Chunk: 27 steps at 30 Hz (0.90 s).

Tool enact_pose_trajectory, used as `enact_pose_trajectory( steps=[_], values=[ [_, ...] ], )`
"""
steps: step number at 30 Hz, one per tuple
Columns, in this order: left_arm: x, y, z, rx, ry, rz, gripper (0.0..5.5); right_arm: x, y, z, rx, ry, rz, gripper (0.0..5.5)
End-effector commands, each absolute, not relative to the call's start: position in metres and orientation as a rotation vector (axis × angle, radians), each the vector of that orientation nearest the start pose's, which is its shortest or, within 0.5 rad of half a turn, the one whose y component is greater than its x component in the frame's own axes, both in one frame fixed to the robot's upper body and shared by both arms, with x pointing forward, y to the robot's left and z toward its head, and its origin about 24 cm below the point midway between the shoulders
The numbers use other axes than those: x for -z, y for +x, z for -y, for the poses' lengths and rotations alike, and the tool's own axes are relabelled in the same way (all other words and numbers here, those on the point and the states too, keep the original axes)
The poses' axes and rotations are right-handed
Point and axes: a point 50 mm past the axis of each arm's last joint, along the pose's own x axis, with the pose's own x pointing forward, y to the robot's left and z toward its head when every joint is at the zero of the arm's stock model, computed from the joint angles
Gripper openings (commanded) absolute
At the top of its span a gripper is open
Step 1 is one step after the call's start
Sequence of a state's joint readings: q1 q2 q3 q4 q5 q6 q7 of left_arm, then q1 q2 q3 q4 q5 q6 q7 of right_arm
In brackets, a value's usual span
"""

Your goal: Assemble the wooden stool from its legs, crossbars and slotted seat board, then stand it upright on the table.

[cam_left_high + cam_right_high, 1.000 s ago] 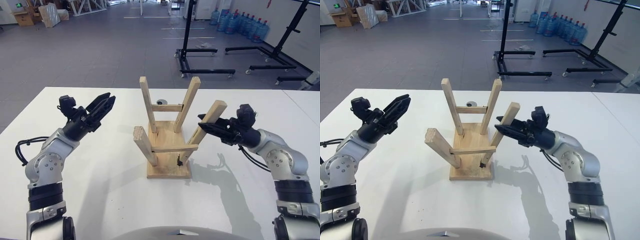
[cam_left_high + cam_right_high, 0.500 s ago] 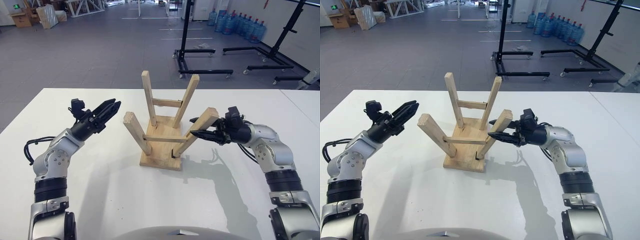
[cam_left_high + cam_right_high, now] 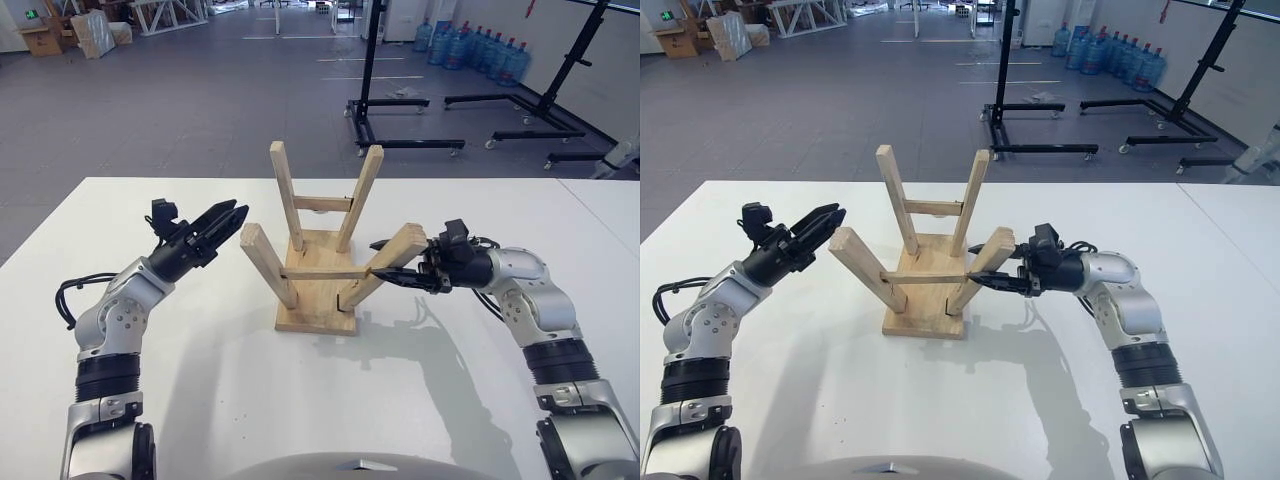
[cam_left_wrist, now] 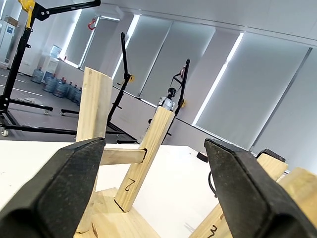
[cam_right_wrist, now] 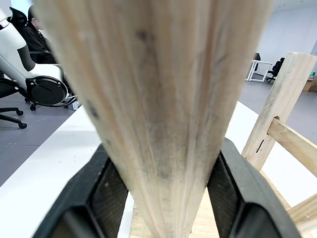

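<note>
Right wrist view: the right gripper (image 5: pixel 163 198) is clamped on a stool leg (image 5: pixel 158 99), with a black finger (image 5: pixel 101 193) pressed to each flank near its upper end. From the head camera, that grip sits at three o'clock of the upturned wooden stool (image 3: pixel 318 250), and the forearm comes in low from the right. The seat board (image 3: pixel 315 320) lies flat on the white table (image 3: pixel 300 400), four legs splaying upward, crossbars (image 3: pixel 325 272) tying them. At nine o'clock the left gripper (image 3: pixel 228 222) hangs with fingers spread, holding nothing. Its tips are just beside the near-left leg (image 3: pixel 268 268), elbow bent above the tabletop. Beyond, at twelve o'clock: grey floor (image 3: pixel 200 100), black wheeled stands (image 3: pixel 410 100), water bottles (image 3: pixel 480 45).
</note>
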State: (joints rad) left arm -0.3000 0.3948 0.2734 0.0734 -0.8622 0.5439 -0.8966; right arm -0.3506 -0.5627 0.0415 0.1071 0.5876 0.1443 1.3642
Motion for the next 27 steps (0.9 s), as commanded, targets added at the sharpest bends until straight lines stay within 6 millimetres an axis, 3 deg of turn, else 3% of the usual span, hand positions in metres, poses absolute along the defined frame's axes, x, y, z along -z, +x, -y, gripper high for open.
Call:
enact_pose_trajectory(
  steps=[1, 18, 26, 27],
  values=[
    [-0.13, 0.285, -0.197, 0.956, -0.531, 0.08, 3.67, -0.112, 0.269, 0.175, -1.452, -0.04, -0.036, 2.05],
    [-0.123, 0.286, -0.195, 0.965, -0.522, 0.073, 3.67, -0.107, 0.269, 0.165, -1.447, -0.088, -0.036, 2.05],
    [-0.118, 0.282, -0.168, 1.033, -0.492, 0.038, 3.67, -0.105, 0.273, 0.161, -1.428, -0.11, -0.044, 2.05],
    [-0.117, 0.282, -0.166, 1.04, -0.492, 0.033, 3.67, -0.104, 0.273, 0.161, -1.436, -0.104, -0.049, 2.33]
  ],
)
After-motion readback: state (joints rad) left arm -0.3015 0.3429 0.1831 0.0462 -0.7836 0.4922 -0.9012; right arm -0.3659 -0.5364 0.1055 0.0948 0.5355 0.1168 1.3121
